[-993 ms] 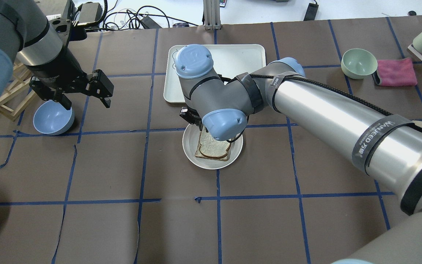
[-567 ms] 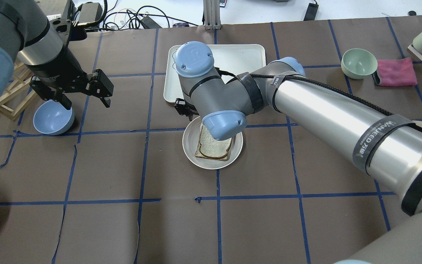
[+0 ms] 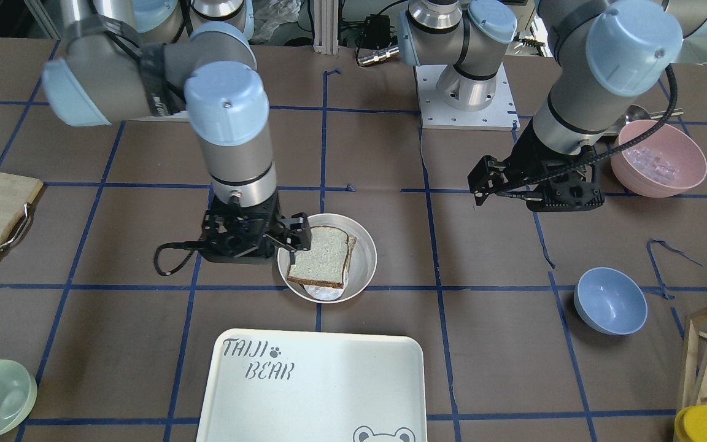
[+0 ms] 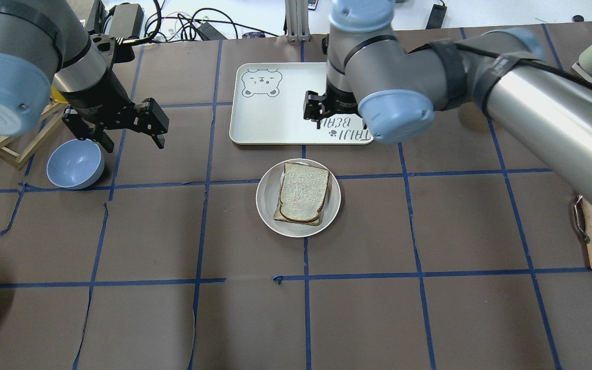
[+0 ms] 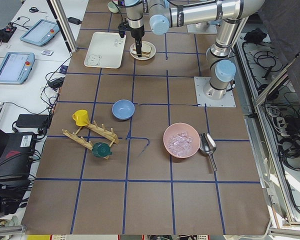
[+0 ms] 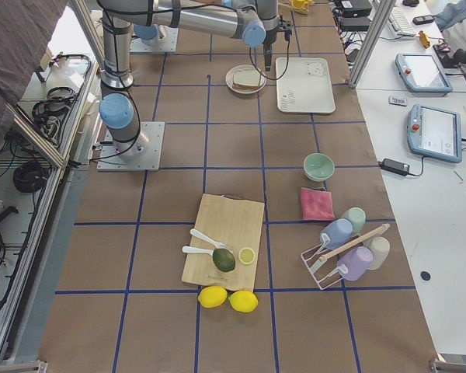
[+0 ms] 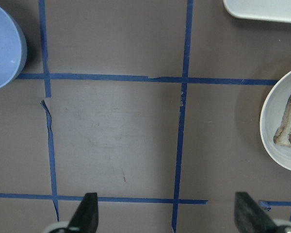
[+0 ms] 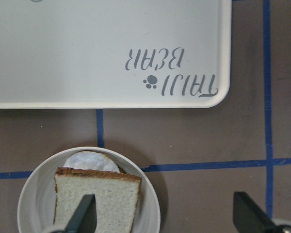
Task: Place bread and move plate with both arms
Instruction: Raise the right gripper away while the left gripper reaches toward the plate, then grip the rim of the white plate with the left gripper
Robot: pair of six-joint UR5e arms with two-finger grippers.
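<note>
plate (image 4: 265,205) first, since i'll place everything else off it: it sits on the brown table with the bread on it.

biggest in the room is the right arm (image 4: 532,118). it reaches over from the plate's right and ends on the plate's far side, which leaves the dish uncovered from above. the left arm (image 4: 75,56) hangs well off to the plate's left, out of the way until it's needed, i'd guess.

the taiji bear tray (image 4: 285,140) lies just beyond the plate, apart from it. that makes it the likely place for the dish to go. a blue bowl (image 4: 75,164) sits far to the plate's left, under the left arm.

the bread (image 4: 303,192) lies flat inside the rim, dark crust showing. it tops a small stack, with a pale round piece (image 8: 89,160) peeking out on the tray side. so the placing looks done and the plate move is what's left.

the right gripper (image 8: 167,216) is lifted on the plate's tray side, its prongs spread wide with nothing between them. the left gripper (image 7: 166,213) is also spread and empty, and the plate's edge is only just in its camera. it has some way to cross before both can take the rim.
</note>
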